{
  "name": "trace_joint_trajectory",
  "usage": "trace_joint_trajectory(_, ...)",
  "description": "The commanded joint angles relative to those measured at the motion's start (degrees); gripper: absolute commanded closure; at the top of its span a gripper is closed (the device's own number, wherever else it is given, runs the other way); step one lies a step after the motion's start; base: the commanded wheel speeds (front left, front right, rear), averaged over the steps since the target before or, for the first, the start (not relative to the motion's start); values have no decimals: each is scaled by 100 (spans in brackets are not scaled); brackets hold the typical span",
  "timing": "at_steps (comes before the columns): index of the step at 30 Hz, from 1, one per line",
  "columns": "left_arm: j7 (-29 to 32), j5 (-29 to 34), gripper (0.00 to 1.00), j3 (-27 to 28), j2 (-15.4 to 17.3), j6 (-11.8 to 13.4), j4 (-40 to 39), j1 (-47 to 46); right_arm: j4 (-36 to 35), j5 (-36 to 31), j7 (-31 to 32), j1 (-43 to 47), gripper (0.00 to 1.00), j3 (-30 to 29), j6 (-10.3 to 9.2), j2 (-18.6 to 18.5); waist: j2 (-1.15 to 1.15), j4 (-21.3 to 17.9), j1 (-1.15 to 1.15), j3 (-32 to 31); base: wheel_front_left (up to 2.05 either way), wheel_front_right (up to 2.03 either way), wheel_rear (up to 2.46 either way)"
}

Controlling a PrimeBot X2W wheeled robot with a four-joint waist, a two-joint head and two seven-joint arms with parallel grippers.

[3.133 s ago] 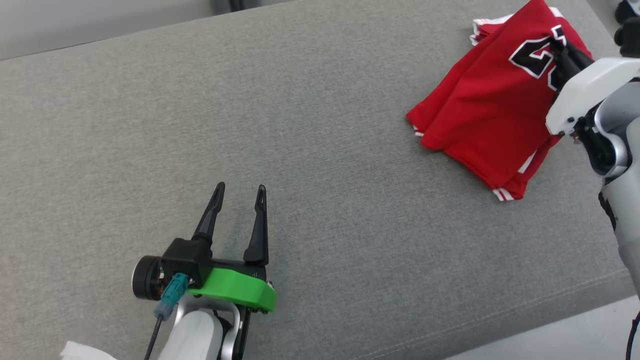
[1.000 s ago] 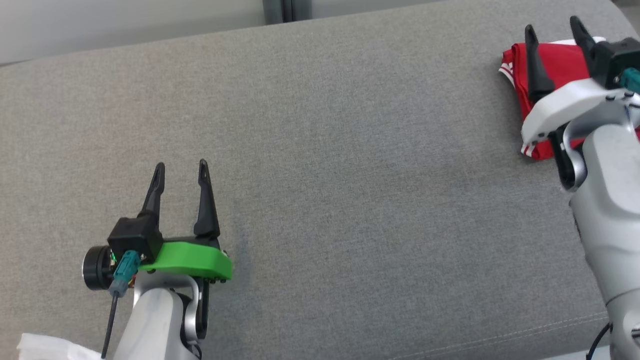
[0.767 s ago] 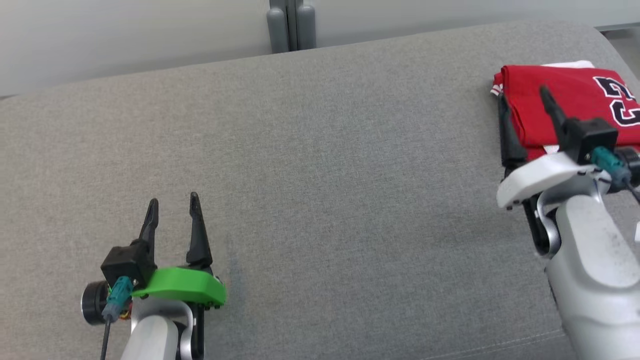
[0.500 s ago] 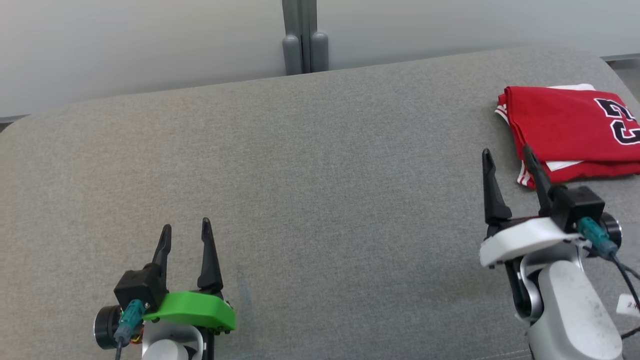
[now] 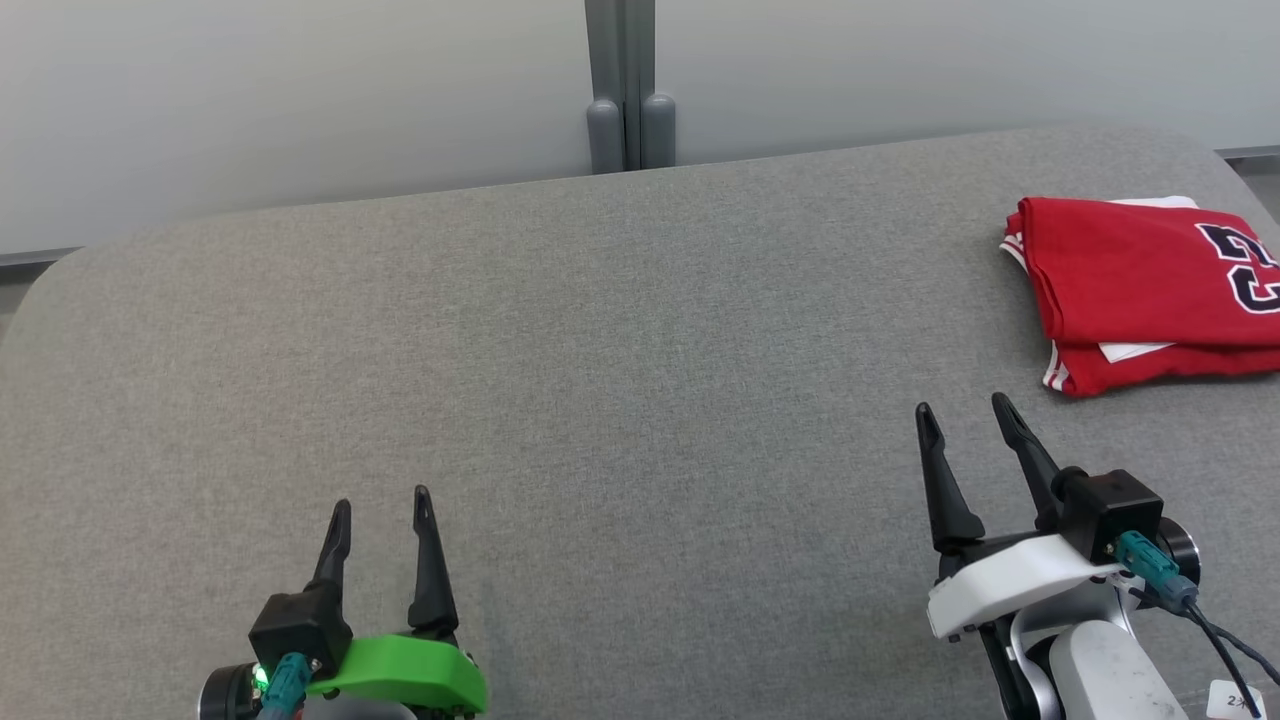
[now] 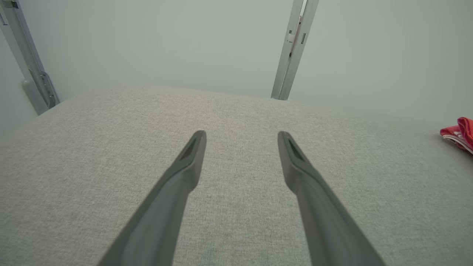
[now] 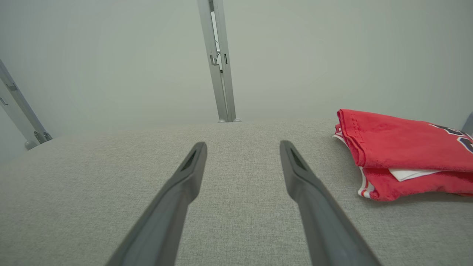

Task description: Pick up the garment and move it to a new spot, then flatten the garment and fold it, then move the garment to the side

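Red garment (image 5: 1120, 275) folded | long axis left-right | number (image 5: 1250, 268) toward right

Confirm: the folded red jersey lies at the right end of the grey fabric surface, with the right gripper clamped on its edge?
No. The folded red jersey lies at the right end of the grey fabric surface, but the right gripper is open and apart from it; the right wrist view shows this.

One folded red jersey with white trim (image 5: 1130, 285) far right; one grey fabric-covered tabletop (image 5: 640, 400); two black two-fingered grippers near, the left gripper (image 5: 381, 499) and the right gripper (image 5: 961, 403); two grey metal posts far: centre post (image 6: 292, 48), left post (image 6: 31, 70)
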Motion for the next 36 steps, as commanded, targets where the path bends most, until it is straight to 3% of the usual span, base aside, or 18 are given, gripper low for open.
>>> trace_joint_trajectory(1,0,-7,0,-15,10,39,-37,75,-50,56,13,69,0,19,-12,-4,0,13,0,-2,0,0,0)
trace_joint_trajectory(35,1,-55,0,-104,10,80,59,109,-49,173,196,240,0,181,-12,-6,0,49,0,-137,0,0,0)
trace_joint_trajectory(36,1,-34,100,-107,-2,91,78,96,-27,188,202,187,100,190,0,7,0,49,0,-137,0,0,0)
